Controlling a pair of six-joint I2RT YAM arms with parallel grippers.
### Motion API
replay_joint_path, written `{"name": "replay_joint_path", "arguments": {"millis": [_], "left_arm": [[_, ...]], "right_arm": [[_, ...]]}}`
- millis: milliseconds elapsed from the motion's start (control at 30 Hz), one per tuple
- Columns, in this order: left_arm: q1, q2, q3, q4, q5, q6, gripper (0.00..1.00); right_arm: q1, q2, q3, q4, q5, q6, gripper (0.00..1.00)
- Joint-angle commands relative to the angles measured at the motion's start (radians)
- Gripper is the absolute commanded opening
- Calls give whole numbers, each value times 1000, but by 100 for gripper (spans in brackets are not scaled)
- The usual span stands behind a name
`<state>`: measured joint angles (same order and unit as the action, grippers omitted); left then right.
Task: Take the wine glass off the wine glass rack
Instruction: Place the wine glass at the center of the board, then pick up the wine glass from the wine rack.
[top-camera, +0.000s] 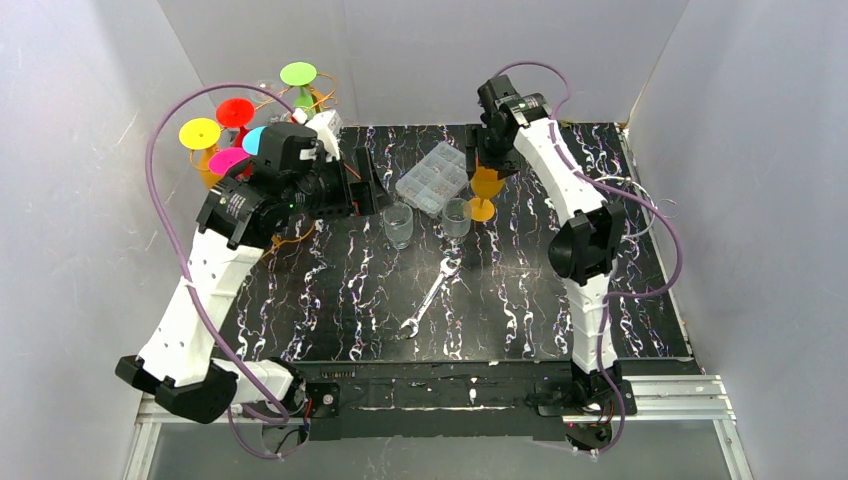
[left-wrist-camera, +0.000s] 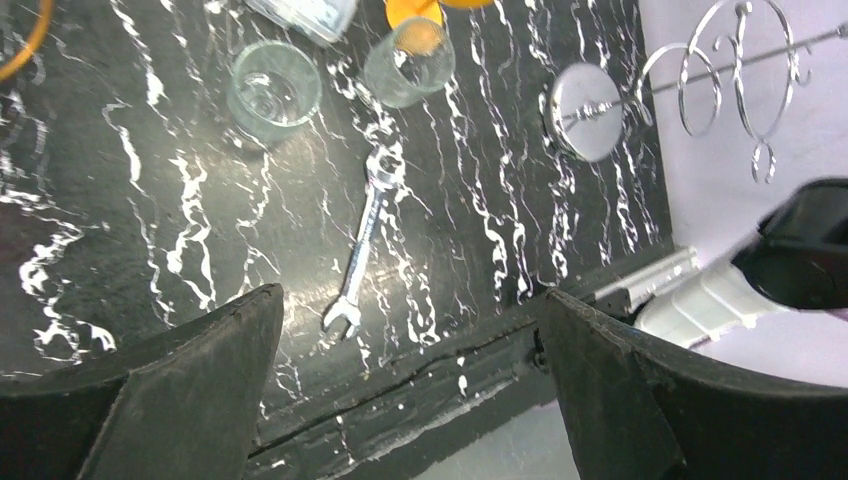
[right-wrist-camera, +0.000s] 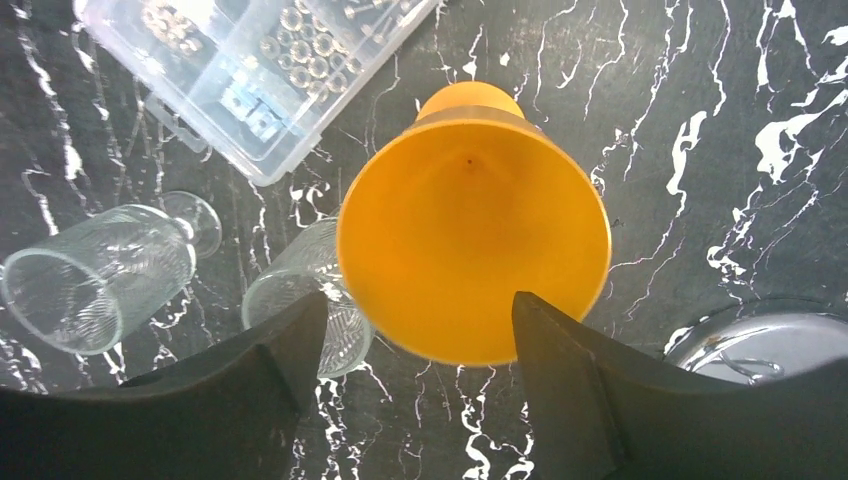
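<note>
From above: black marbled worktop (top-camera: 330, 300), both arms reaching toward its far side. At the far left corner, wine glass rack (top-camera: 322, 95) of orange wire, carrying coloured wine glasses (top-camera: 236, 111) with round feet turned up. Left gripper (top-camera: 368, 188) just beside this rack, jaws wide apart, nothing held. Right gripper (top-camera: 487, 160) at the far middle, directly over the orange wine glass (top-camera: 485, 190). Stands upright on the worktop, well apart from the rack. Just beside it on the left, a clear parts box (top-camera: 432, 177) and two clear glasses (top-camera: 398, 225). Nearer to the arms, a wrench (top-camera: 428, 298).

From the left wrist: left gripper (left-wrist-camera: 410, 300) with jaws spread fully, the wrench's near end showing between them, on the worktop. Below the camera, the wrench (left-wrist-camera: 365, 245), lying alone. Farther, the two clear glasses (left-wrist-camera: 273, 90). At the right edge, a chrome wire stand (left-wrist-camera: 587, 112) with round base and spiral loops.

From the right wrist: right gripper (right-wrist-camera: 420, 300) with jaws well apart, one on each side of the orange wine glass (right-wrist-camera: 470, 230). Seen straight into the bowl, upright, foot on the worktop (right-wrist-camera: 700, 120). No firm grip visible; cannot tell whether the jaws touch the rim. To the left, the two clear glasses (right-wrist-camera: 95, 275), beyond them the parts box (right-wrist-camera: 250, 70) with small metal pieces inside. At the lower right corner, part of the chrome base (right-wrist-camera: 760, 345).
</note>
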<state>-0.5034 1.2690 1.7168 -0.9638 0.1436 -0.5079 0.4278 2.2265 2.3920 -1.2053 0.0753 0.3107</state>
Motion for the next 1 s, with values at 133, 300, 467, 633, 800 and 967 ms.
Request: {"name": "replay_joint_path", "arguments": {"millis": [133, 300, 467, 633, 800, 967], "left_arm": [[-3, 49, 223, -153, -360, 88, 98], [9, 118, 416, -302, -651, 135, 98], [99, 136, 469, -296, -621, 119, 98], [177, 174, 497, -241, -490, 30, 95], [218, 181, 521, -207, -485, -12, 95], [226, 133, 482, -190, -492, -20, 95]], "right_arm": [[2, -200, 16, 85, -20, 30, 86], [6, -307, -67, 182, -119, 77, 98], [41, -418, -191, 357, -227, 156, 98], [80, -505, -379, 628, -358, 316, 96], [165, -509, -500, 955, -382, 549, 92], [287, -387, -421, 1090, -299, 690, 79]]}}
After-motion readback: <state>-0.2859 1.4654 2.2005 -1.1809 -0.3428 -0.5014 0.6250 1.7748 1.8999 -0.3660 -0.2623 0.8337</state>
